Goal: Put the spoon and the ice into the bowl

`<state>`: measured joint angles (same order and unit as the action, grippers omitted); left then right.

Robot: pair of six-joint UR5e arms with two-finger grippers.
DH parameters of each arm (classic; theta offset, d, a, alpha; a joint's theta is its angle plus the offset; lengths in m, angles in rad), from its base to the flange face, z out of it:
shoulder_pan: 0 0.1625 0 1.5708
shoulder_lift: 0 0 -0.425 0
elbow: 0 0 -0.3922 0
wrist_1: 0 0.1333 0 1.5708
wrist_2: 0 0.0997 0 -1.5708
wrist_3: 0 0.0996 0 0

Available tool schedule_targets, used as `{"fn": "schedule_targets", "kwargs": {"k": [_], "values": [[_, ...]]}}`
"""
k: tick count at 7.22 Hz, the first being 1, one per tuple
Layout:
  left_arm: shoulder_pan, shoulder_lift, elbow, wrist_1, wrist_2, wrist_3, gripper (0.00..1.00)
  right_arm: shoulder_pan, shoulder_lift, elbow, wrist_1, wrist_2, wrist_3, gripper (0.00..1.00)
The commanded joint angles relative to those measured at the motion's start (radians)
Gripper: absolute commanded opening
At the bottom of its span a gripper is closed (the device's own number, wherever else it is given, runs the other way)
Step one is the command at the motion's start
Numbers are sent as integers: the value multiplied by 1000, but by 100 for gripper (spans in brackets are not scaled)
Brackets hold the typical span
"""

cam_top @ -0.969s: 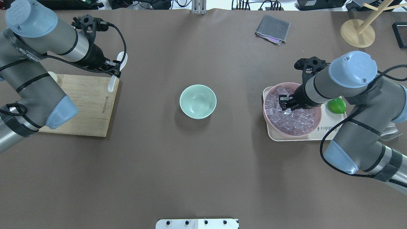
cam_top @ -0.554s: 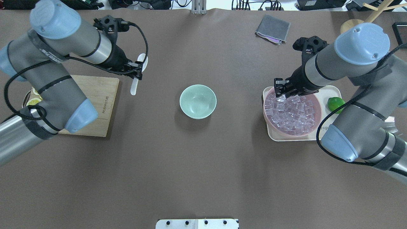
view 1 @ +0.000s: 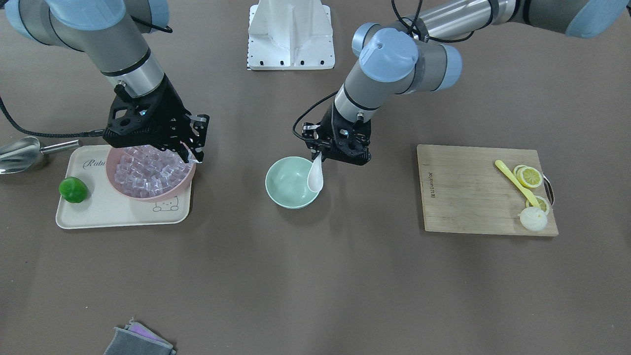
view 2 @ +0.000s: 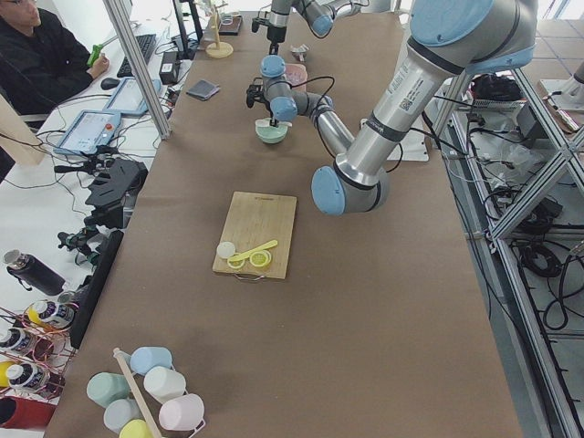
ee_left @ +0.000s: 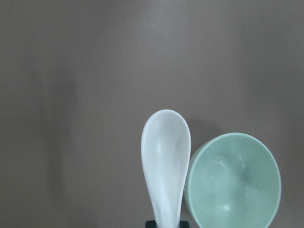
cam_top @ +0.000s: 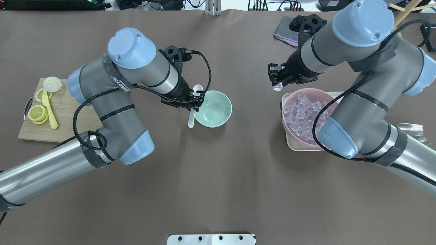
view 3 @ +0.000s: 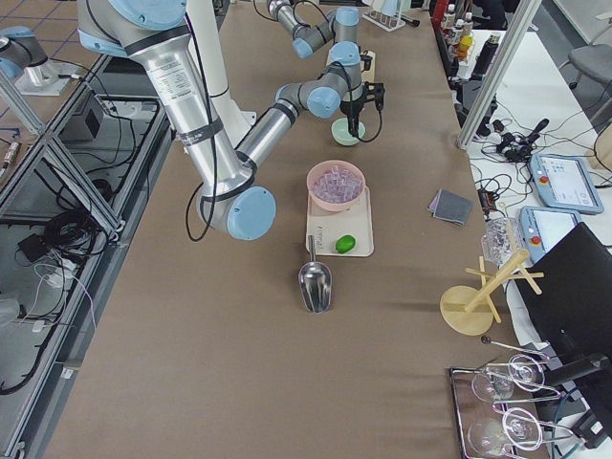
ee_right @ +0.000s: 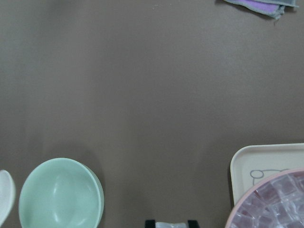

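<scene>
The mint-green bowl (cam_top: 216, 109) stands at the table's middle, and also shows in the front view (view 1: 286, 185). My left gripper (cam_top: 196, 102) is shut on the white spoon (cam_top: 191, 117), held just above the bowl's left rim, scoop toward the far side; the left wrist view shows the spoon (ee_left: 165, 161) beside the bowl (ee_left: 232, 180). My right gripper (cam_top: 277, 85) is shut on a clear ice cube (cam_top: 277, 87), raised beyond the far-left rim of the pink bowl (cam_top: 306, 91) full of ice. The right wrist view shows the cube (ee_right: 171, 224) between the fingers.
The pink bowl sits on a cream tray (view 1: 98, 212) with a green lime (view 1: 73, 190); a metal scoop (view 1: 19, 154) lies beside it. A wooden cutting board (cam_top: 64, 122) holds lemon slices and a yellow utensil (cam_top: 49, 110). A grey cloth (cam_top: 281, 34) lies at the far right.
My left arm carried the spoon from above the cutting board rightward to the green bowl's rim. My right gripper rose out of the pink bowl and moved left and away, holding an ice cube.
</scene>
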<state>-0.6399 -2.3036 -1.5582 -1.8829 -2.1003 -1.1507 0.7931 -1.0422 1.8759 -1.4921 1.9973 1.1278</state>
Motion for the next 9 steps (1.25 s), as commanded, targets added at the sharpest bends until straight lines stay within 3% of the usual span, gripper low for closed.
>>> {"fn": "schedule_targets", "kwargs": {"k": [1, 2, 3, 5, 6, 7, 9], "values": [[43, -23, 15, 1, 0, -12, 0, -15, 47, -35, 6, -34, 18, 0], [43, -39, 21, -7, 23, -45, 75, -32, 53, -37, 6, -51, 18, 0], [42, -60, 23, -10, 104, -56, 98, -66, 60, -37, 7, -86, 21, 0], [-63, -30, 17, -2, 102, -3, 98, -159, 99, -37, 7, -187, 68, 0], [-126, 21, 3, -1, 100, 148, 98, -216, 126, -44, 6, -262, 82, 0], [-173, 89, -26, -4, 64, 237, 98, -265, 183, -113, 12, -344, 87, 0], [-222, 205, -124, -7, 62, 331, 98, -301, 209, -263, 175, -425, 104, 0]]}}
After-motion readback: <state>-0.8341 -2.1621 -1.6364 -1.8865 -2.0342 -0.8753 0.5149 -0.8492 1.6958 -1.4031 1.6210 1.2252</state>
